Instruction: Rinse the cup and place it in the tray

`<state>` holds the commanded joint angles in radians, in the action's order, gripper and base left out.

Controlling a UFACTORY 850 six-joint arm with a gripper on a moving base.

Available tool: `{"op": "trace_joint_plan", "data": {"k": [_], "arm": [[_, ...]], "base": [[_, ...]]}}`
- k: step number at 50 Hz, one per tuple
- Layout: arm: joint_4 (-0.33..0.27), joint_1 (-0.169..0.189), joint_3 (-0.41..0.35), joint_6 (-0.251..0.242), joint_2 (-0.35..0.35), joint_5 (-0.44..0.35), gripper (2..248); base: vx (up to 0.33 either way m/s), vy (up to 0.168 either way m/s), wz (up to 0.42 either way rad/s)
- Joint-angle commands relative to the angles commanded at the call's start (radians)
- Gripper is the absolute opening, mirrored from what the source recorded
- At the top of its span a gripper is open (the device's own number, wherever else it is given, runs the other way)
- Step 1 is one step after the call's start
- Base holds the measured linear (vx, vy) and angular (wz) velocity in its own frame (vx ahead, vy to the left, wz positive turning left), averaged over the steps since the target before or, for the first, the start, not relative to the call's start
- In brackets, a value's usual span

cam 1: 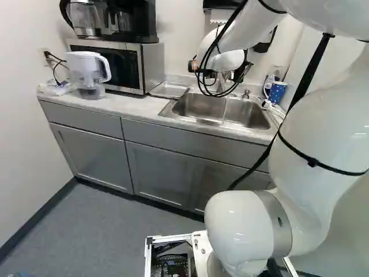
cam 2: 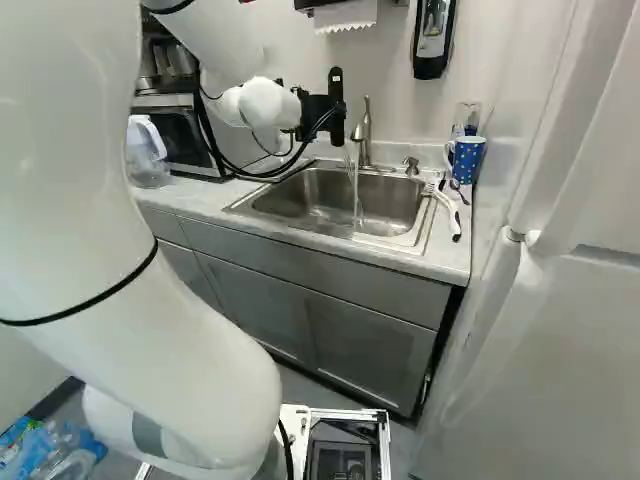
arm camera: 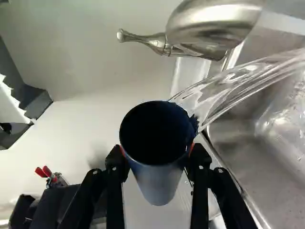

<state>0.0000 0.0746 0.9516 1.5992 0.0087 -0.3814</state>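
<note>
Over the sink (cam 2: 300,225), my gripper (cam 2: 322,112) stands beside the faucet (cam 2: 363,130); its fingertips are hidden there. The wrist view shows the gripper (arm camera: 158,151) shut on a dark blue cup (arm camera: 159,179), one finger on each side, the cup's open mouth toward the camera. Clear water (arm camera: 238,83) streams between the cup's rim and the basin; whether water is inside the cup cannot be told. In the right base view the water falls into the basin below the gripper. A shallow metal tray (cam 1: 168,89) lies on the counter beside the sink.
A dotted blue cup (cam 2: 467,160) and a white-handled brush (cam 2: 447,208) are on the counter right of the sink. Left of the tray stand a microwave (cam 1: 124,66) and a pitcher (cam 1: 87,72). A soap dispenser (cam 2: 433,38) hangs on the wall.
</note>
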Motion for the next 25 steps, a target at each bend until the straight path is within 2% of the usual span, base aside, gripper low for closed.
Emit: {"op": "trace_joint_plan", "data": {"k": [25], "arm": [[0.000,0.000,0.000,0.263,0.000,0.000,126]], "base": [[0.000,0.000,0.000]]}}
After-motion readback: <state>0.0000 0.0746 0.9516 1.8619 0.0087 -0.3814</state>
